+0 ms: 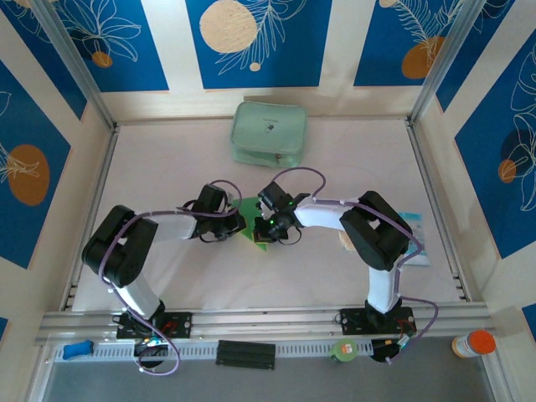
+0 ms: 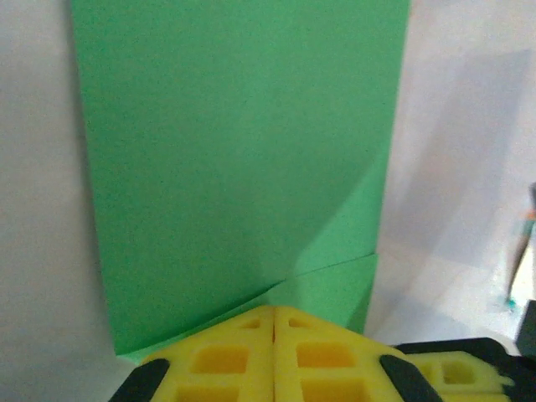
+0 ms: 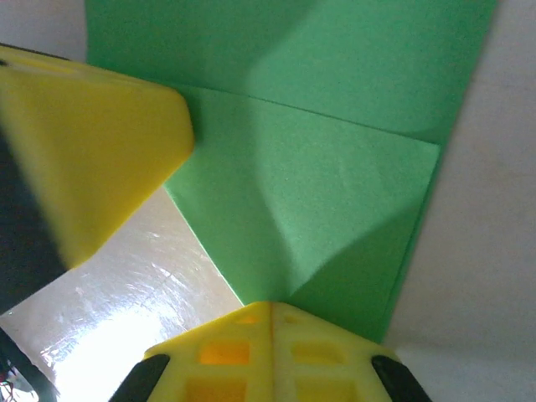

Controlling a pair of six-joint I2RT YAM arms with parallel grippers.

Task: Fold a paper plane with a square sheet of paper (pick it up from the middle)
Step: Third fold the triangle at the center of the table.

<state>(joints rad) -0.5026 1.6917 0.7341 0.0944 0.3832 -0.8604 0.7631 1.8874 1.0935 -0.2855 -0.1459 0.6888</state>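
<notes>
The square sheet of paper [image 1: 249, 206] is bright green and partly folded, lying at the table's middle between both grippers. In the left wrist view the paper [image 2: 234, 151] spreads ahead with a corner flap turned over, and my left gripper [image 2: 274, 308] is shut with its yellow tips together at the paper's near edge, where the fold lines meet. In the right wrist view my right gripper [image 3: 272, 303] is shut on the paper [image 3: 335, 193], whose folded flap narrows toward the tips. The left gripper's yellow finger [image 3: 92, 151] shows at that view's upper left, touching the sheet. From above, the left gripper [image 1: 244, 224] and right gripper [image 1: 267, 226] nearly touch.
A pale mint zip pouch [image 1: 269, 132] lies at the back centre. A light blue and white packet [image 1: 416, 239] sits behind the right arm's elbow. Along the near rail are an orange-capped bottle [image 1: 474, 343], a green roll [image 1: 343, 350] and a blue object [image 1: 77, 348].
</notes>
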